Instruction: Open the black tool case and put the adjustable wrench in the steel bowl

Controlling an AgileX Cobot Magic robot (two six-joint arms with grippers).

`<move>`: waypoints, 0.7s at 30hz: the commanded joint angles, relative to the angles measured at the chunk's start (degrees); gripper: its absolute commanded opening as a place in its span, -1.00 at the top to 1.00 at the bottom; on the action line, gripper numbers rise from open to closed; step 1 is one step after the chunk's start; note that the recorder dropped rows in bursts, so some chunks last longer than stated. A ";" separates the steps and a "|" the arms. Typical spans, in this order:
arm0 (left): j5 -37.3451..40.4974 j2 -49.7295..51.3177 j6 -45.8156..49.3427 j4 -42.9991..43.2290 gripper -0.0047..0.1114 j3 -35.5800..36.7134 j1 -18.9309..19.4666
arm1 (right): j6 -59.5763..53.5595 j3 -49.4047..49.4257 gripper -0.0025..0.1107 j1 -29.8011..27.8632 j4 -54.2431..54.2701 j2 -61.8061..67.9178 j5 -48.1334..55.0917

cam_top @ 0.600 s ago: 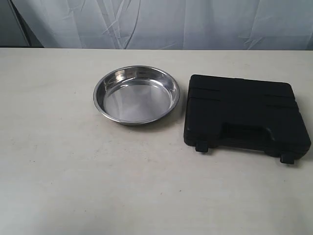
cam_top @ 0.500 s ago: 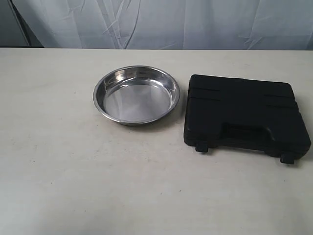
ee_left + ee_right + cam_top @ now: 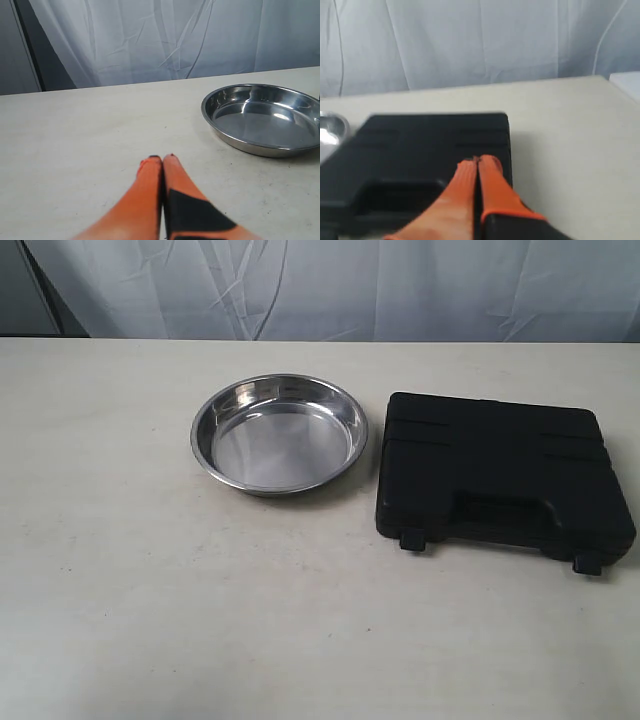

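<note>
The black tool case (image 3: pixel 500 475) lies shut on the table at the right, its ribbed lid up and its two latches (image 3: pixel 411 539) toward the near edge. Left of it sits the steel bowl (image 3: pixel 278 435), with nothing in it. The adjustable wrench is hidden. Neither arm shows in the exterior view. In the left wrist view my left gripper (image 3: pixel 161 159) is shut with nothing in it, above bare table, the steel bowl (image 3: pixel 264 119) off to one side. In the right wrist view my right gripper (image 3: pixel 477 160) is shut, holding nothing, in front of the black tool case (image 3: pixel 420 150).
A pale table (image 3: pixel 150 590) bears both things. White cloth (image 3: pixel 330 285) hangs behind its far edge, with a dark gap (image 3: pixel 40 295) at the back left. A white object (image 3: pixel 626 82) shows at the table's edge in the right wrist view.
</note>
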 commanded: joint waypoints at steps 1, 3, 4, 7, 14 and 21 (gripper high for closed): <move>0.06 -0.32 0.08 0.12 0.92 0.28 -0.34 | 0.42 0.05 0.96 -0.26 7.81 -0.31 -16.32; 0.06 -0.32 0.08 0.12 0.92 0.28 -0.34 | 0.59 0.05 0.96 -0.26 12.12 -0.31 -22.86; 0.06 -0.32 0.08 0.12 0.92 0.28 -0.34 | 2.21 0.05 0.96 -0.26 15.47 -0.31 -24.82; 0.06 -0.32 0.08 0.12 0.92 0.28 -0.34 | 13.20 0.05 0.96 -0.26 24.74 -0.31 -26.59; 0.06 -0.32 0.08 0.12 0.92 0.28 -0.34 | 15.34 -12.82 0.97 -0.26 10.35 2.24 -3.66; 0.06 -0.32 0.08 0.12 0.92 0.28 -0.34 | -11.36 -43.76 0.97 -0.26 2.80 28.97 27.75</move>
